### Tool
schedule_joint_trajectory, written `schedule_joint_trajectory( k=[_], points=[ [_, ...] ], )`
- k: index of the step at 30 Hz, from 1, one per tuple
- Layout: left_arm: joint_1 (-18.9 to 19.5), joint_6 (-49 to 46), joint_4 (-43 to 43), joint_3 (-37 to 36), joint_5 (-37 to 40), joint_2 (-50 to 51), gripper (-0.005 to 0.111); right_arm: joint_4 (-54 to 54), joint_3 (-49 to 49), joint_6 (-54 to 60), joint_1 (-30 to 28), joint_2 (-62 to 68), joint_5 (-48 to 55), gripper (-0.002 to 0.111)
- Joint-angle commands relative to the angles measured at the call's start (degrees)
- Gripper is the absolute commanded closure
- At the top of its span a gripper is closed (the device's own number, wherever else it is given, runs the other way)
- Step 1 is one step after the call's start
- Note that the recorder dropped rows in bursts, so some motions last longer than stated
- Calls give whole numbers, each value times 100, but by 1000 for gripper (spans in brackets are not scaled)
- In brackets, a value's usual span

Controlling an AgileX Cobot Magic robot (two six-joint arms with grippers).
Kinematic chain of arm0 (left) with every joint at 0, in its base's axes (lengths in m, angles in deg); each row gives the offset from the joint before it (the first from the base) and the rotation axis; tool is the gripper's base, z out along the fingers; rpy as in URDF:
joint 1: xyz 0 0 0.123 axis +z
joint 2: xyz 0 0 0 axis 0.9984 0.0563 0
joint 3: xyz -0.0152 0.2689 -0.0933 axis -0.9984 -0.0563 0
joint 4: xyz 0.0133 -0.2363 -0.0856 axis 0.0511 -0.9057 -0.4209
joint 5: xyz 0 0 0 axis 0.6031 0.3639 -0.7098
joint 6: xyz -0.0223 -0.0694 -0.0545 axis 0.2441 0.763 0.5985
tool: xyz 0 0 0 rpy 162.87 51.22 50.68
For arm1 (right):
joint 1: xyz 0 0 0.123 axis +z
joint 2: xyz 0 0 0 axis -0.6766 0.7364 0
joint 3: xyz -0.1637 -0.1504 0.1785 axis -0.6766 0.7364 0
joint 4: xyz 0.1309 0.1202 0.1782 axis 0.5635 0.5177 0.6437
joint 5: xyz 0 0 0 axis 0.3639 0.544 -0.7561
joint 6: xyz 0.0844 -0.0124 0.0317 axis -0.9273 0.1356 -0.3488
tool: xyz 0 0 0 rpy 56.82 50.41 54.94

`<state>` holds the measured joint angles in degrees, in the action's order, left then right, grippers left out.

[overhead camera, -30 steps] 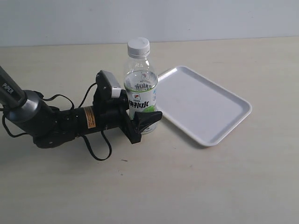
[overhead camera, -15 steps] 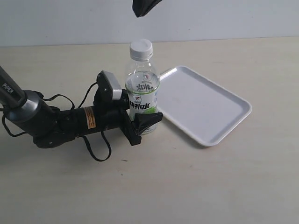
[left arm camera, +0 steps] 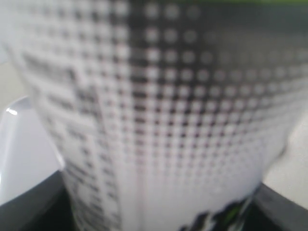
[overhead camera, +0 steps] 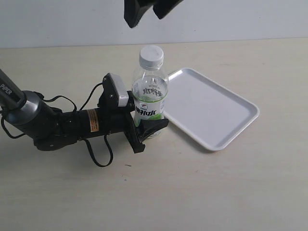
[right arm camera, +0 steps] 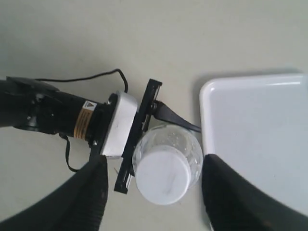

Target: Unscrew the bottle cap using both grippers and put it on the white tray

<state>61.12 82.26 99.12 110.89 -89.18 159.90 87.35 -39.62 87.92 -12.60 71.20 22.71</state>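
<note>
Rt gripper point(overhead camera: 146, 16) now lower at upper centre, jaws spread wide above bottle cap point(overhead camera: 151, 55), empty. Lt gripper point(overhead camera: 148, 131) clamps bottle point(overhead camera: 150, 94), centre frame, just left of white tray point(overhead camera: 211, 110).

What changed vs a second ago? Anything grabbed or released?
The right pincer has come into view from above and now hangs open over the bottle cap, not touching it. The top of the bottle leaned slightly toward the white tray. Unchanged: cap on, left grip, tray position.
</note>
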Motion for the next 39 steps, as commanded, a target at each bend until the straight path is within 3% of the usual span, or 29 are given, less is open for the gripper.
schedule_joint_trajectory(
  k=[1,13,25,39],
  points=[
    [-12,-69,5,6,38,-62,105,-70,459,54,4,-81,-14,51],
    [-12,-56,31,6,34,-62,105,-93,690,54,4,-49,-14,48],
    [-12,-56,71,6,34,-62,105,-1015,690,54,531,187,-14,45],
    [-12,-56,87,6,34,-62,105,-1132,678,-10,531,270,-14,45]
  ],
)
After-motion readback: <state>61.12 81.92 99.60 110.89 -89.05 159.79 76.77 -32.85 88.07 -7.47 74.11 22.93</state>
